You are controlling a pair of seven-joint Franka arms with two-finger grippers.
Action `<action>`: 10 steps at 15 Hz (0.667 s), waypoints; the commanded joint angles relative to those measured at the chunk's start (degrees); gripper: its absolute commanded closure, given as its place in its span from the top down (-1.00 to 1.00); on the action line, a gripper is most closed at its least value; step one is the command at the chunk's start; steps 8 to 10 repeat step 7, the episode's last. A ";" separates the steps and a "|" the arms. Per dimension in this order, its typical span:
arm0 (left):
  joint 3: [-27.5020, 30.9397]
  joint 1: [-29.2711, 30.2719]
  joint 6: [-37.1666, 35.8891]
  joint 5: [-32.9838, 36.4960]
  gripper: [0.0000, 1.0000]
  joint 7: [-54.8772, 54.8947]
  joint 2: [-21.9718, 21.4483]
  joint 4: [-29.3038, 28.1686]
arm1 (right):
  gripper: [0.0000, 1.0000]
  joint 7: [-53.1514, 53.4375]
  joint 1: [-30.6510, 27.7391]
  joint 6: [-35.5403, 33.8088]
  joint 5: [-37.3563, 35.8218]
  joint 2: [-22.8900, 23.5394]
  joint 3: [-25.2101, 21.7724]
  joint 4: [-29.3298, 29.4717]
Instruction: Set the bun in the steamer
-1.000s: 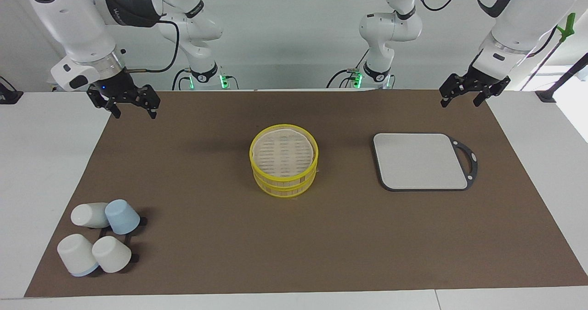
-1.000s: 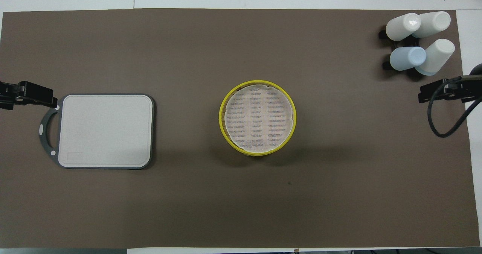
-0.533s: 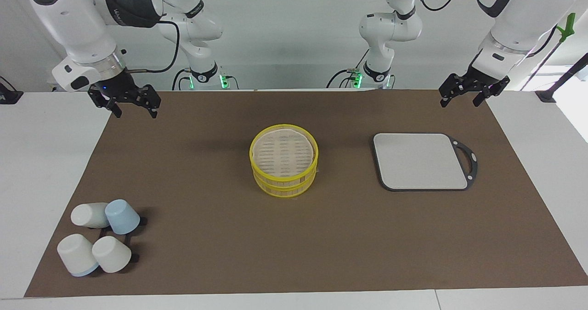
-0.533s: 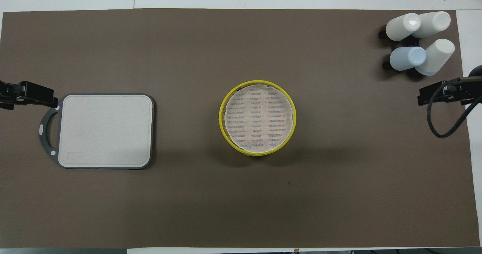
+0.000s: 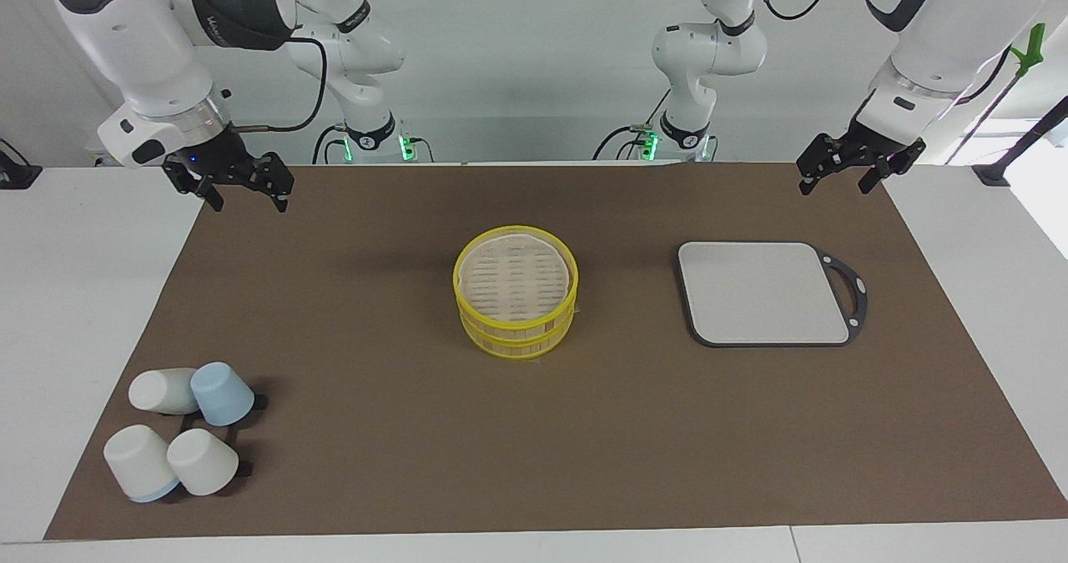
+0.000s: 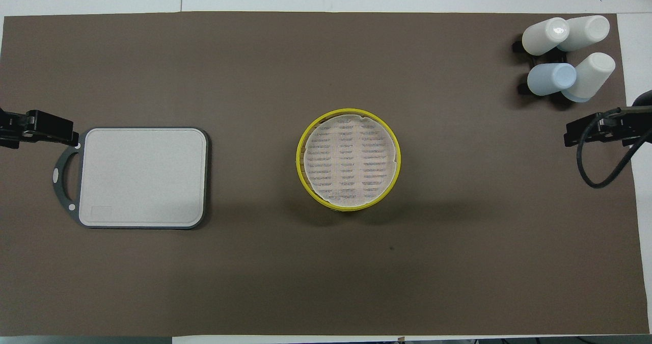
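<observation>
The steamer [image 5: 515, 327] [image 6: 300, 158] stands in the middle of the brown mat, a round two-tier basket with yellow rims and a whitish slatted top. The bun is out of view in both views. My right gripper [image 5: 247, 202] [image 6: 580, 130] hangs open and holds nothing over the mat's edge at the right arm's end. My left gripper [image 5: 836, 186] [image 6: 48, 127] hangs open with nothing in it over the mat's edge at the left arm's end, above the table beside the cutting board's handle. Both are well away from the steamer.
A grey cutting board [image 5: 763, 292] [image 6: 142, 176] with a black rim and handle lies toward the left arm's end. Several upturned cups [image 5: 179, 429] [image 6: 568, 56], white and pale blue, sit on a black rack at the mat's corner farthest from the robots, at the right arm's end.
The right gripper has barely moved. The left gripper has barely moved. The steamer, board and cups stand as before.
</observation>
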 commanded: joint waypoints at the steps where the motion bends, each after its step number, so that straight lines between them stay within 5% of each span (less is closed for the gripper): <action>1: 0.45 -1.02 1.21 0.94 1.00 0.23 -1.84 -2.13 | 1.00 -2.51 -0.74 -0.88 0.41 -0.12 0.66 0.28; 10: 0.45 -1.02 1.30 0.94 1.00 0.23 -1.84 -2.13 | 1.00 -4.01 -0.65 -0.71 0.41 -0.12 0.66 0.19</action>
